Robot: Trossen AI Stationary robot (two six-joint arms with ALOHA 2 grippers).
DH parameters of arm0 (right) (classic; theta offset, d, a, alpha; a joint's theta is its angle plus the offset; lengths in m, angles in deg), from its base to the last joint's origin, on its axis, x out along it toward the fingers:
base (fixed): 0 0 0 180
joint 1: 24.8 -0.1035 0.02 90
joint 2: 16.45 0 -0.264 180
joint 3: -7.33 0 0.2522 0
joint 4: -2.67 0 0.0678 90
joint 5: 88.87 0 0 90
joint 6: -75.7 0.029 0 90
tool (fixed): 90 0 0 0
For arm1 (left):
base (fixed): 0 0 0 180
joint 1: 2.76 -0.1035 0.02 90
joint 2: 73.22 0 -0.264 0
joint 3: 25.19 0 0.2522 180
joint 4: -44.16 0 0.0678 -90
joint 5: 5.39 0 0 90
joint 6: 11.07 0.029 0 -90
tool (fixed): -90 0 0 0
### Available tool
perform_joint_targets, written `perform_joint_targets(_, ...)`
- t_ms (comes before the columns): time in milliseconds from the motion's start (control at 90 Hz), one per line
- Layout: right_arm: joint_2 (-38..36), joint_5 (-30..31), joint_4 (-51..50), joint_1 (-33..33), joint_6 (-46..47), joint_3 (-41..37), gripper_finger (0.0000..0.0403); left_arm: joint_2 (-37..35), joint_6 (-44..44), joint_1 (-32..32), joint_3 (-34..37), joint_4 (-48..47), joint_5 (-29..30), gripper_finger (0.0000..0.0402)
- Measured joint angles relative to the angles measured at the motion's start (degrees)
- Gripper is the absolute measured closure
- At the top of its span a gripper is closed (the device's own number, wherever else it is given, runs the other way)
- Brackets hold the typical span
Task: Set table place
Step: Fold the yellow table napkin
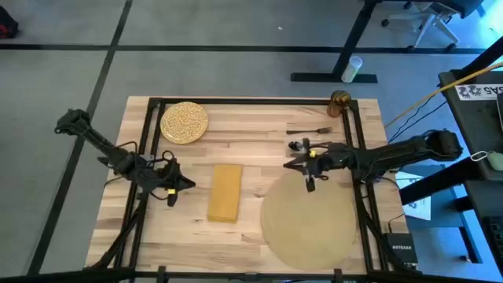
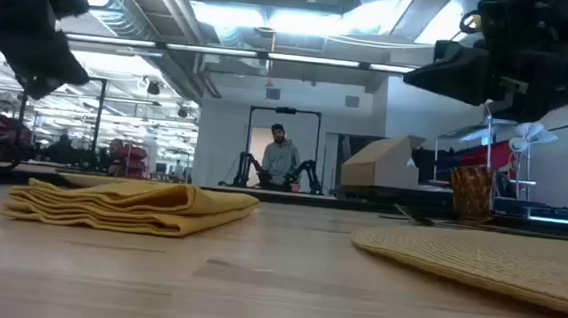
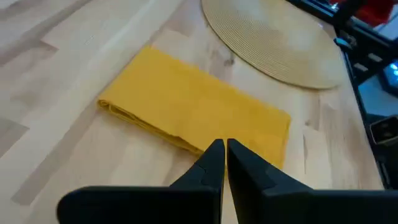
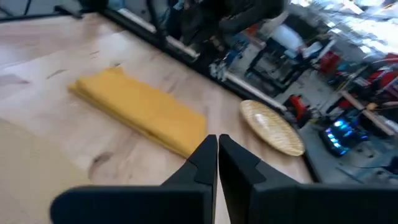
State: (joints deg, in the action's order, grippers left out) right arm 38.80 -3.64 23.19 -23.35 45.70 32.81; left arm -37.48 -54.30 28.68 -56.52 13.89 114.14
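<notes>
Both grippers, left (image 3: 225,148) and right (image 4: 217,142), have fingers pressed together, empty, hovering near the napkin (image 1: 225,191).

The folded yellow napkin (image 1: 225,192) is lying flat at the middle of the wooden table (image 1: 259,145). The tan placemat (image 1: 308,219) is lying at near right, the speckled plate (image 1: 184,123) at far left, the fork (image 1: 310,129) and amber glass (image 1: 339,102) at far right.

A person (image 2: 280,157) stands far behind; a cardboard box (image 2: 382,164) sits to one side.
</notes>
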Motion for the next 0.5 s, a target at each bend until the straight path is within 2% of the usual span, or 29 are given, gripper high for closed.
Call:
perform_joint_targets(256,-5.5,-0.3,0.1,1.2,1.9,-1.0,0.0402,2.5,1.9,-7.7,0.0,2.8,-6.9,0.0402)
perform_joint_targets(500,-5.4,0.3,-2.9,1.2,5.6,-0.9,0.0402,12.2,7.8,-15.2,-0.4,13.3,-15.7,0.0402)
